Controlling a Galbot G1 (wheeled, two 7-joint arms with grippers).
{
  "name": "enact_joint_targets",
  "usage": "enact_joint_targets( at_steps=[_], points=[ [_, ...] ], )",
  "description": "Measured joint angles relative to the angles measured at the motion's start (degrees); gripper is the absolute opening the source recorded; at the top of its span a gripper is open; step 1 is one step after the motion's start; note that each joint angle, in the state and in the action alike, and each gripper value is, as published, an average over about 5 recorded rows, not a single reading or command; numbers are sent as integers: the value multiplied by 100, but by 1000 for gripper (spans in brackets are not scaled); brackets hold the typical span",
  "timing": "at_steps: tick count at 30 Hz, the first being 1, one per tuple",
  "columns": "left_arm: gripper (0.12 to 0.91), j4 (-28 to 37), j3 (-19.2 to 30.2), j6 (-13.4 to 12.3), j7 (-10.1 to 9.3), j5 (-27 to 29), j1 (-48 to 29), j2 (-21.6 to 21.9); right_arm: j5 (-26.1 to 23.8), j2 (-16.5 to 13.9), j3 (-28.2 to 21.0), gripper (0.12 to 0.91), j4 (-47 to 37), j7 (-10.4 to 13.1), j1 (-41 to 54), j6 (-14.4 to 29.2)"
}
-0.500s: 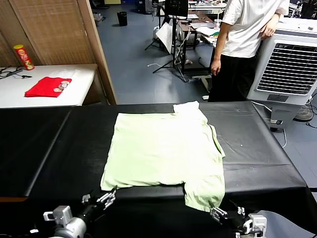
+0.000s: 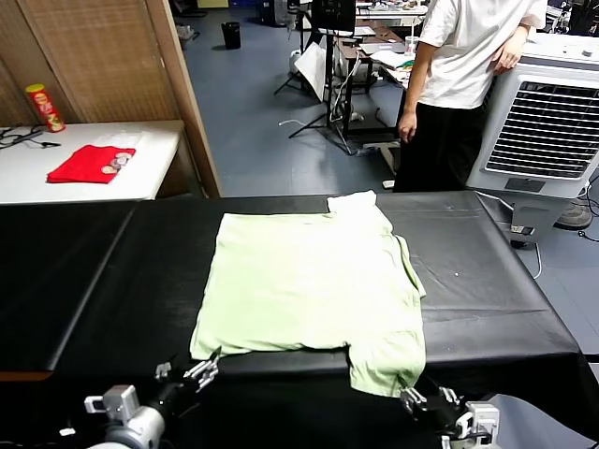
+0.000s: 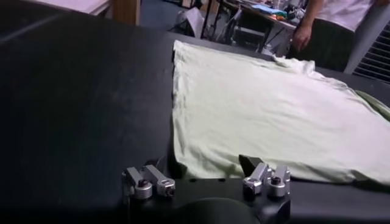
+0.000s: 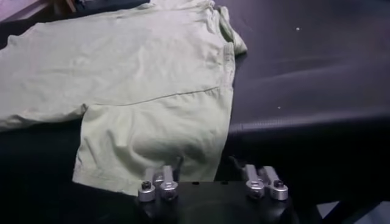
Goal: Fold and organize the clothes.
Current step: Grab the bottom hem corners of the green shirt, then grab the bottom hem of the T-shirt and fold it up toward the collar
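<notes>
Two grippers: both sat low at the near edge of the surface [image 2: 84, 281], each just short of the shirt's near side.
Left gripper [image 2: 192, 372]: jaws stood wide apart, holding nothing; it was just off the shirt's near left corner, nearly touching the cloth.
Right gripper [image 2: 426, 404]: narrow, partly open and closing, though its fingers were hard to make out; it sat just below the sleeve that drooped over the near edge.
Shirt [image 2: 314, 281]: lay flat and spread, straight ahead of both grippers, collar at the right end, long axis running left to right.
Sleeve [image 4: 152, 143]: the lowest part, closest to the right gripper.
Nearer arm: likely each to its own corner; the left seemed readier, being wider open.
</notes>
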Motion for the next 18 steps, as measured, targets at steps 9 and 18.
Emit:
enact_joint_targets(
  at_steps=[9, 18],
  points=[
    [141, -116, -28, -42, -1, 141, 123, -1, 14, 84, 90, 121, 480, 164, -361, 127],
    [128, -475, -235, -277, 0, 85, 403, 46, 142, -23, 260, 121, 658, 12, -259, 790]
  ],
)
